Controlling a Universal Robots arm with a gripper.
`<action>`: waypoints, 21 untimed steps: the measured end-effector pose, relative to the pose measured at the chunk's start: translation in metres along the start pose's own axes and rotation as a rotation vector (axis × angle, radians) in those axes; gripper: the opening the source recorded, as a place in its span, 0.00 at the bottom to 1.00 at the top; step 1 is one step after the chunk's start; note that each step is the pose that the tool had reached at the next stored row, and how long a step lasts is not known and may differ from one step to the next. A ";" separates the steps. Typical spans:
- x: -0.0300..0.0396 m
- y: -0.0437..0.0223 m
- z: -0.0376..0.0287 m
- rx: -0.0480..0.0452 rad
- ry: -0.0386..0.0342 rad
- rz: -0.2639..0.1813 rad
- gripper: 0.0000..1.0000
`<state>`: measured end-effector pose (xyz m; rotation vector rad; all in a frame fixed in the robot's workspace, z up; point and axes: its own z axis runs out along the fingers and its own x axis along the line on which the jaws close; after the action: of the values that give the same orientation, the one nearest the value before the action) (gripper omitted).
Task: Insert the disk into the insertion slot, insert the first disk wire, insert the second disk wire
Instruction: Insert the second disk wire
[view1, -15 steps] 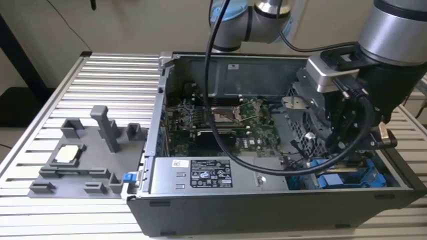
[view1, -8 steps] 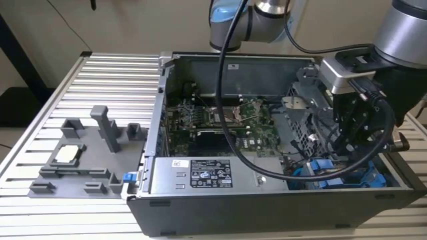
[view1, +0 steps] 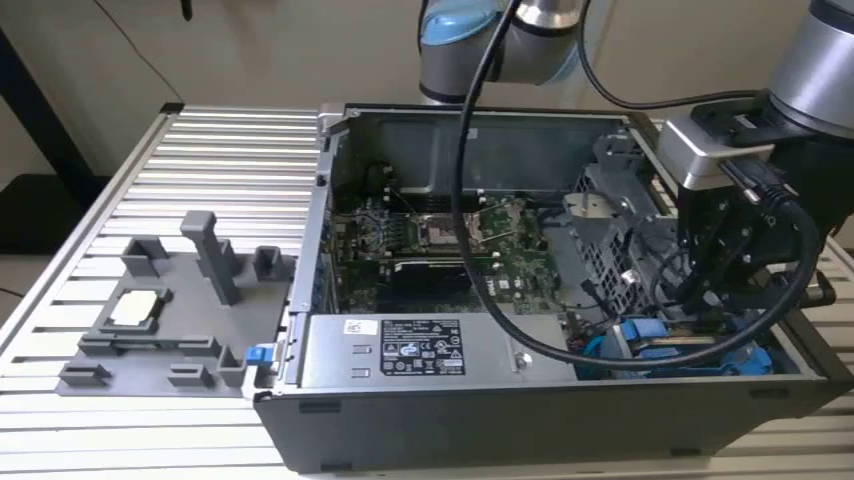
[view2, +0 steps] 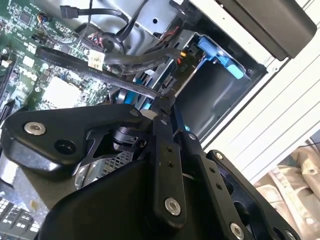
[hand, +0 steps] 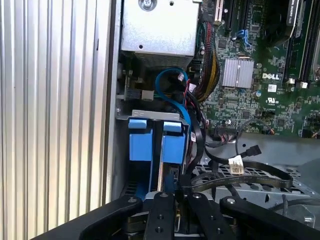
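Note:
My gripper reaches down into the front corner of the open computer case, on the exterior view's right. In both wrist views its fingers stand pressed together, shut on the end of a flat black disk wire that curves away over the perforated cage. That disk wire runs from the motherboard side to the gripper. Just beyond the gripper sits the disk's bright blue carrier, seated in the insertion slot. The carrier hides most of the drive's metal body. Blue carrier parts lie beside the arm.
The silver labelled power-supply box lines the case's front; the green motherboard lies in the middle. Blue and black cables bunch between the supply and the carrier. A grey fixture stands on the ribbed table at the exterior view's left.

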<state>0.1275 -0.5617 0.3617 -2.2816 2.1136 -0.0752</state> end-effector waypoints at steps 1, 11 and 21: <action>0.0004 -0.0008 0.0001 -0.0005 0.0000 0.001 0.16; 0.0013 -0.0025 0.0025 -0.0017 -0.0053 0.005 0.16; 0.0017 -0.0030 0.0130 -0.0003 -0.0300 0.050 0.16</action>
<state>0.1313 -0.5633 0.3489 -2.2138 2.1551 -0.0392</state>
